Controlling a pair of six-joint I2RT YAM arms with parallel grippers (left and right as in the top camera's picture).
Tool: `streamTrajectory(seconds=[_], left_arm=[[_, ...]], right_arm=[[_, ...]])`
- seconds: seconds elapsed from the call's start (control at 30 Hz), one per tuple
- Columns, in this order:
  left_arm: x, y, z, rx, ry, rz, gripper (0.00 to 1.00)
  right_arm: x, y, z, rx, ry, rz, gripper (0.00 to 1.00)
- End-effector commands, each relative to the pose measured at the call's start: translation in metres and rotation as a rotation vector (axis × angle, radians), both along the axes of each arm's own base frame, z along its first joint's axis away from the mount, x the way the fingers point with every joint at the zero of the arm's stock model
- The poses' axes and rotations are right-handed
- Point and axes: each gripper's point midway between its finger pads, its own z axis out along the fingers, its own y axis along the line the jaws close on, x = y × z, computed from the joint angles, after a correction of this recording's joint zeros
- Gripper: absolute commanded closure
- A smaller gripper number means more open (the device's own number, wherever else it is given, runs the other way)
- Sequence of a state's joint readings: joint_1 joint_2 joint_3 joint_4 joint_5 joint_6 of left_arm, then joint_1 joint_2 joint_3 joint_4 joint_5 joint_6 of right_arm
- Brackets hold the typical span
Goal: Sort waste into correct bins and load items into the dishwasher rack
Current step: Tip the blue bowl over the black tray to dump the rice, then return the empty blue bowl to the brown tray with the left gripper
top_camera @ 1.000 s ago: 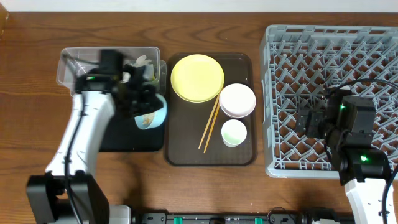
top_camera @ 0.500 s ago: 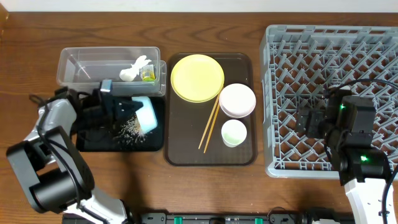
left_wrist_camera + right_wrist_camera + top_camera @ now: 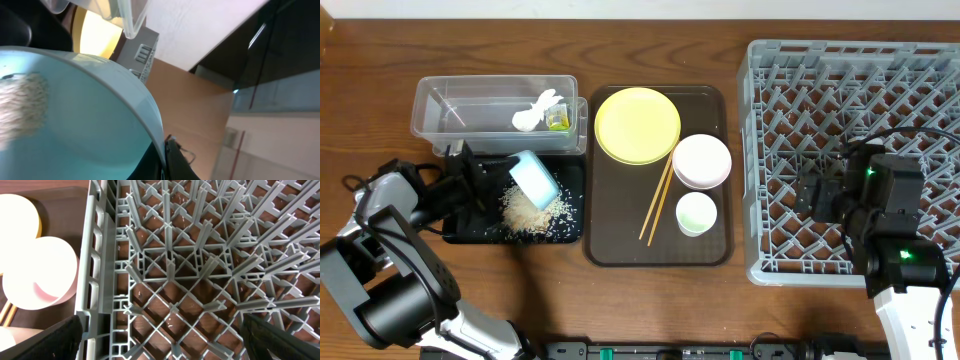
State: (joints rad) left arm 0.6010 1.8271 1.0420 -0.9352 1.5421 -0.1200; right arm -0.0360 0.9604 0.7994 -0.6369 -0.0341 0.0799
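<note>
Left gripper (image 3: 503, 173) clamped on tilted light blue bowl (image 3: 534, 178), right gripper (image 3: 817, 190) wide apart above rack (image 3: 920, 60)

Left gripper (image 3: 498, 172), arm stretched low, clamps its jaws on the light blue bowl (image 3: 534, 178); right gripper (image 3: 813, 190) hangs, jaws wide.

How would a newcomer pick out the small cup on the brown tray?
Left of the large grey plastic dishwasher rack lies a dark brown rectangular serving tray. Near its front right corner, beside the thin wooden chopsticks and in front of the round white bowl, stands the small white cup. It is the smallest round dish on the tray.
</note>
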Motion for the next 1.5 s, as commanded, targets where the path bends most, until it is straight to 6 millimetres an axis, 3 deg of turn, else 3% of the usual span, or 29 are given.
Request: streamTrajectory(seconds=[0.0, 0.27, 0.43, 0.5, 0.7, 0.97, 1.07, 1.23, 1.47], left_arm=[[0.001, 0.003, 0.005, -0.086, 0.073, 0.022, 0.94], [0.001, 0.003, 0.004, -0.091, 0.082, 0.023, 0.94], [0.016, 0.013, 0.002, 0.172, -0.305, 0.003, 0.94], [0.016, 0.013, 0.002, 0.219, -0.374, -0.003, 0.94], [0.014, 0.012, 0.002, 0.066, -0.148, 0.015, 0.94], [0.012, 0.011, 0.003, -0.008, -0.039, 0.023, 0.94], [0.011, 0.007, 0.007, 0.028, -0.094, 0.010, 0.94], [0.009, -0.028, 0.024, 0.178, -0.201, -0.102, 0.94], [-0.005, -0.109, 0.006, 0.666, -0.253, -0.401, 0.94]], right_arm=[[0.002, 0.005, 0.008, 0.009, -0.016, 0.008, 0.01], [0.002, 0.005, 0.008, 0.008, -0.016, 0.007, 0.01], [0.003, 0.005, 0.008, 0.008, -0.016, 0.007, 0.01], [0.003, 0.005, 0.008, 0.008, -0.017, 0.007, 0.01], [0.003, 0.005, 0.008, 0.008, -0.017, 0.007, 0.01], [0.003, 0.005, 0.008, 0.008, -0.016, 0.007, 0.01], [0.003, 0.005, 0.008, 0.008, -0.017, 0.007, 0.01], [0.003, 0.005, 0.008, 0.008, -0.017, 0.007, 0.01], [0.003, 0.005, 0.008, 0.008, -0.016, 0.007, 0.01]])
